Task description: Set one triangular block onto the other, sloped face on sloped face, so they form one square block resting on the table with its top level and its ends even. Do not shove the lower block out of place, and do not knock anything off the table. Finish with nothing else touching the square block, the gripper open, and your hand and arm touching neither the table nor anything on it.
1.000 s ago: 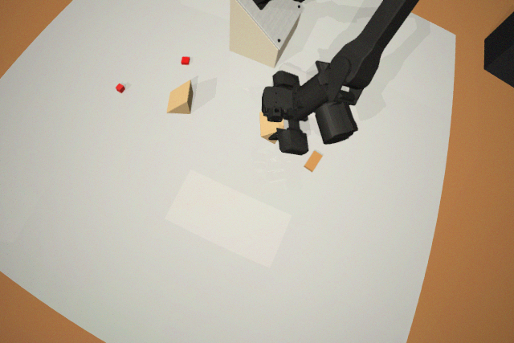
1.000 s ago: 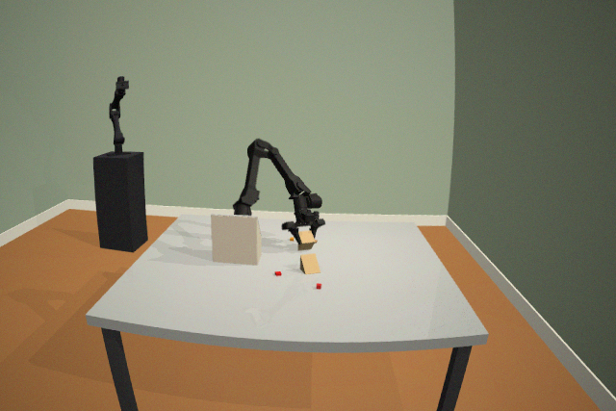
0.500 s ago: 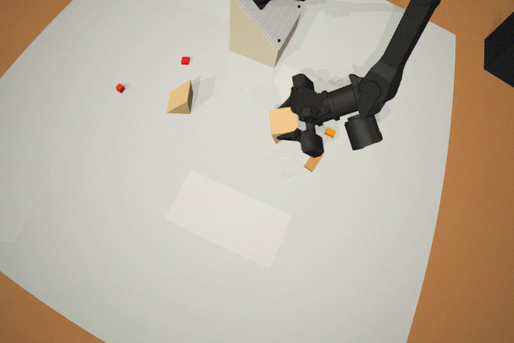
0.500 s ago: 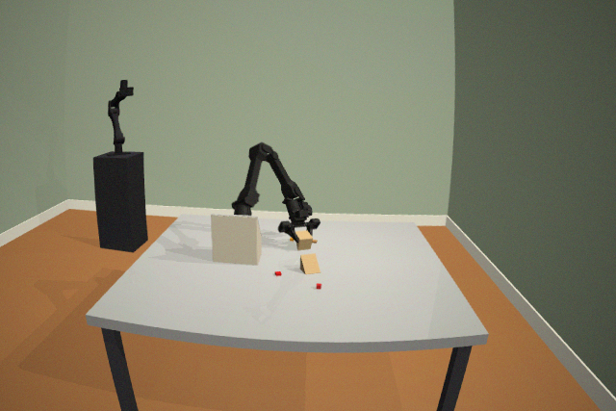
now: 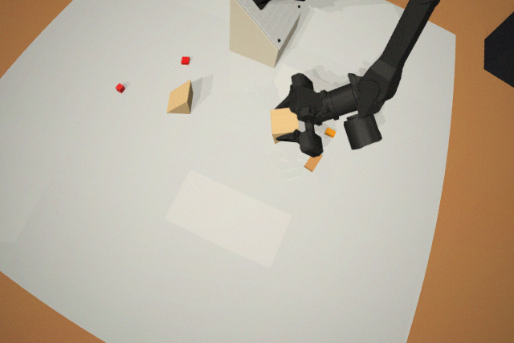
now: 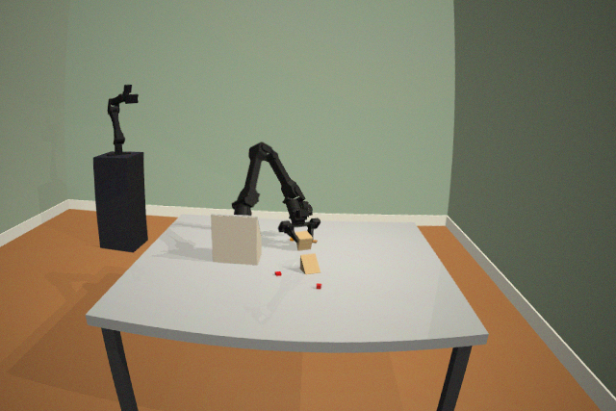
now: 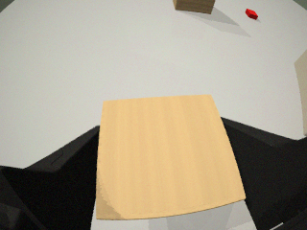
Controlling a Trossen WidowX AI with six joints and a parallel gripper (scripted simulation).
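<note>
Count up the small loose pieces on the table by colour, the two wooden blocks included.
Light wood blocks: 2
Red pieces: 2
Orange pieces: 2, one brighter than the other
Total: 6

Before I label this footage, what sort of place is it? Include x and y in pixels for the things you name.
Probably a robotics test room: an arm mounted on a wedge base [image 5: 245, 28] [image 6: 235, 240], a second arm on a dark pedestal [image 6: 120, 202], and wooden blocks on a table [image 5: 124, 189] [image 6: 278, 312].
</note>
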